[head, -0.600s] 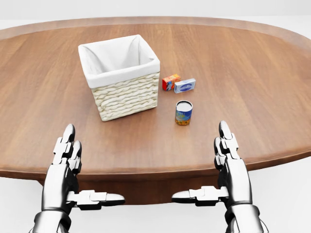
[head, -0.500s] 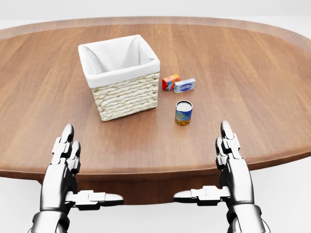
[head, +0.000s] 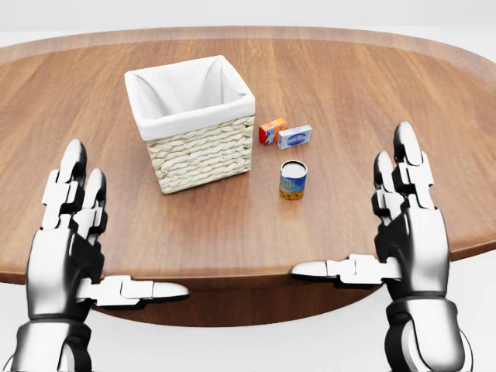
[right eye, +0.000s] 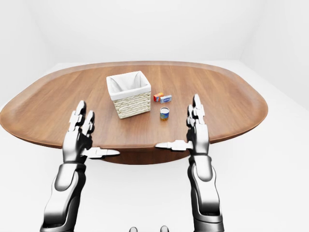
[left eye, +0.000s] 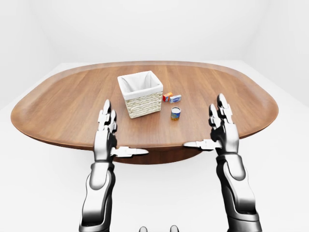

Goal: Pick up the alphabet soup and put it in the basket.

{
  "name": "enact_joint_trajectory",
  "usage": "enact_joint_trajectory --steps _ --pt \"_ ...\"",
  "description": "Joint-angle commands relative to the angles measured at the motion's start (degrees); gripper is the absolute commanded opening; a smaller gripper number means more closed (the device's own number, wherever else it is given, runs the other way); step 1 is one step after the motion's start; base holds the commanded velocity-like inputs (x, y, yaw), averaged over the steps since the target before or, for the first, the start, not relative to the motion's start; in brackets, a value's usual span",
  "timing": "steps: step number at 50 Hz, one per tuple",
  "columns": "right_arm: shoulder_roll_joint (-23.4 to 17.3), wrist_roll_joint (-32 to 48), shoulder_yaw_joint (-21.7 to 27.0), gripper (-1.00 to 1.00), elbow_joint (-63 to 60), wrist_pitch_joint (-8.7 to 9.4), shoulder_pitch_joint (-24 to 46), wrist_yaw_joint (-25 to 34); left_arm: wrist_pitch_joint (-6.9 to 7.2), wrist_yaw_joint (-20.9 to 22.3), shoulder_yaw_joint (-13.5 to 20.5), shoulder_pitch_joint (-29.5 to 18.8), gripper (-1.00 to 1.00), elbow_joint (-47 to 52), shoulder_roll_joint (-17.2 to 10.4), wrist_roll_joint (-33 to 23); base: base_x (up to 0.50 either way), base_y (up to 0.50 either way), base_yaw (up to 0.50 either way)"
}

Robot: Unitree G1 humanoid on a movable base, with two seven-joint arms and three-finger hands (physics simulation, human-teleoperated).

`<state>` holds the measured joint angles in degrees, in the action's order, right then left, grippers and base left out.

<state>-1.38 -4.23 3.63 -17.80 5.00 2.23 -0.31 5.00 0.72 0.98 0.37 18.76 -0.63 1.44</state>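
While both hands hover spread, gripping nothing: left hand [head: 66, 248], right hand [head: 407, 232] flank near table edge. Blue-yellow alphabet soup can [head: 293, 180] upright, just right of white-lined wicker basket [head: 198, 151]; right hand likelier picker.

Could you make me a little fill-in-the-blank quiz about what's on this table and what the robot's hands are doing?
1. The soup can stands upright to the ____ of the basket in the head view.
2. The basket is lined with ____ cloth.
3. Both the left hand and right hand are ____, holding nothing.
4. Two small boxes lie on the ____ table.

Missing words: right; white; open; wooden
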Motion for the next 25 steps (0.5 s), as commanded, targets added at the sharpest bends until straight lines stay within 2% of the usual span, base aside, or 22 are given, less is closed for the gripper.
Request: enact_joint_trajectory --steps 1,4,7,10,14,19,25 --pt "-1.12 -4.50 3.11 1.00 -17.92 0.00 4.92 -2.42 0.00 -0.88 0.43 -3.30 1.00 22.28 -1.47 -1.42 0.00 0.00 0.00" --pt "-2.18 -5.48 4.14 1.00 -21.69 0.00 7.20 -4.00 0.00 -0.30 2.74 -6.74 1.00 28.95 -1.71 -0.01 0.00 0.00 0.00" --pt "-2.85 -7.31 5.00 1.00 -27.12 0.00 9.64 -5.55 0.00 -0.25 4.98 -11.98 1.00 35.56 -3.48 0.58 0.00 0.00 0.00" --pt "-3.23 -9.31 5.70 1.00 -30.10 0.00 11.12 -6.55 0.00 -0.41 7.08 -14.59 1.00 38.45 -4.25 2.17 0.00 0.00 0.00" --pt "-3.49 -9.65 5.47 1.00 -31.60 0.00 11.87 -7.66 0.00 -1.64 8.53 -14.38 1.00 37.63 -4.73 2.98 0.00 0.00 0.00" --pt "-3.23 -7.59 3.59 1.00 -29.33 0.00 10.07 -7.29 0.00 -2.55 7.67 -14.77 1.00 37.94 -5.18 3.45 0.00 0.00 0.00" --pt "-2.50 -6.72 2.94 1.00 -28.25 0.00 8.72 -6.32 0.00 -1.58 5.41 -10.03 1.00 32.71 -4.13 0.92 0.00 0.00 0.00"
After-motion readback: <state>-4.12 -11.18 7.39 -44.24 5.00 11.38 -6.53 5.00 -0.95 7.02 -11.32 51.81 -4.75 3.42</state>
